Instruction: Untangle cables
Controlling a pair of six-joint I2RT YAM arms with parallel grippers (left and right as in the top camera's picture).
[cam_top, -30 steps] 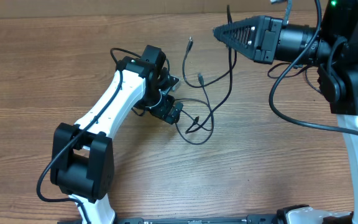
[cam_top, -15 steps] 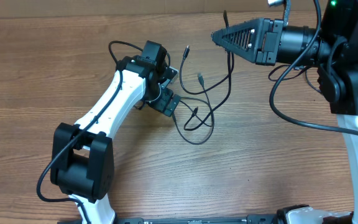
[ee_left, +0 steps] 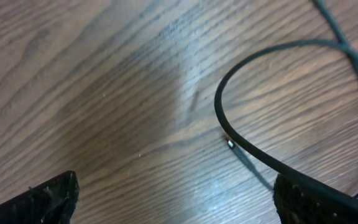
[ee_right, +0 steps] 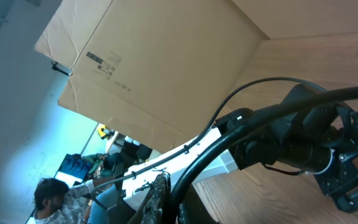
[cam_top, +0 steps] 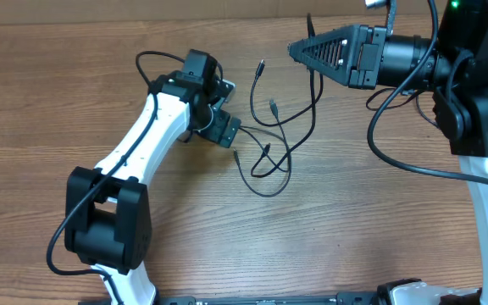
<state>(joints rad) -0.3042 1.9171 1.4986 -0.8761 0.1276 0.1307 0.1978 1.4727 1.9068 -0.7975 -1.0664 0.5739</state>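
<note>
The cables [cam_top: 271, 146] are thin black cords lying in loose crossing loops at the table's middle, with small plug ends spread out from them. My left gripper [cam_top: 230, 108] is open and empty at the left edge of the loops. In the left wrist view its fingers [ee_left: 42, 199] stand wide apart over bare wood, and a cable loop [ee_left: 229, 127] curves past the right finger. My right gripper [cam_top: 294, 48] is raised at the far right and is shut on a cable strand [cam_top: 315, 85] that hangs down to the loops. The right wrist view shows the gripper [ee_right: 165, 190] shut on the strand [ee_right: 229, 134].
The wooden table [cam_top: 58, 102] extends around the loops. The right arm's thicker black wire [cam_top: 396, 157] curves over the table's right side. A cardboard box [ee_right: 166, 62] and a person [ee_right: 51, 199] show beyond the table in the right wrist view.
My left gripper has moved toward the far side and slightly left, off the lower loops. My right gripper shifted slightly with the strand, then stayed still.
</note>
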